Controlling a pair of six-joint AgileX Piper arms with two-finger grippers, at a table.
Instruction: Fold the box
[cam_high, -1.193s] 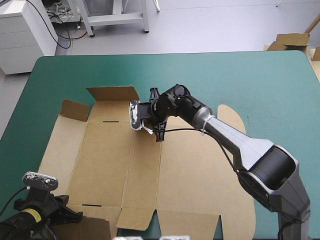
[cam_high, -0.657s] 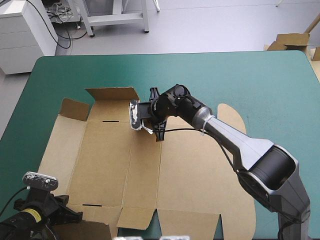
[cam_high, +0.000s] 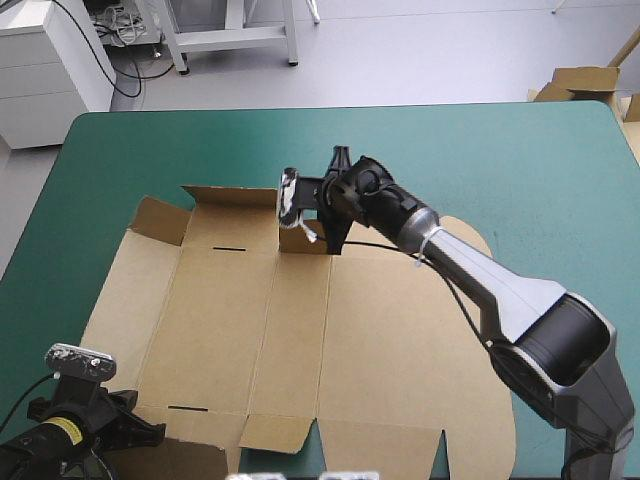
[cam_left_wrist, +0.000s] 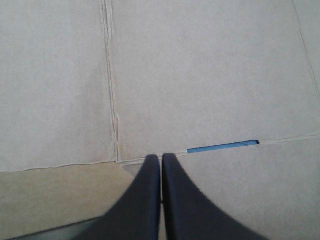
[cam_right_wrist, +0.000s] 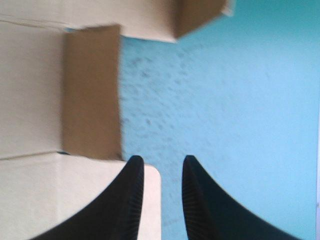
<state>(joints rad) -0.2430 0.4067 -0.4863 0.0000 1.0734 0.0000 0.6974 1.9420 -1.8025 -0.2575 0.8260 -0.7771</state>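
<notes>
Box (cam_high: 300, 340): a cut sheet of brown board, lying open and mostly flat on the teal-green tabletop (cam_high: 480, 150), beneath both claws.
Left claw (cam_left_wrist: 161, 157): black fingers pressed together into one point, holding nothing; board fills the area under and ahead of it.
Slot (cam_left_wrist: 223, 146): a narrow cut in the board, just ahead of the left claw.
Right claw (cam_right_wrist: 161, 160): fingers a little apart, nothing between them; one finger over the board's far edge, the other over bare cover.
Flap (cam_right_wrist: 92, 92): raised, just ahead of the right claw.
</notes>
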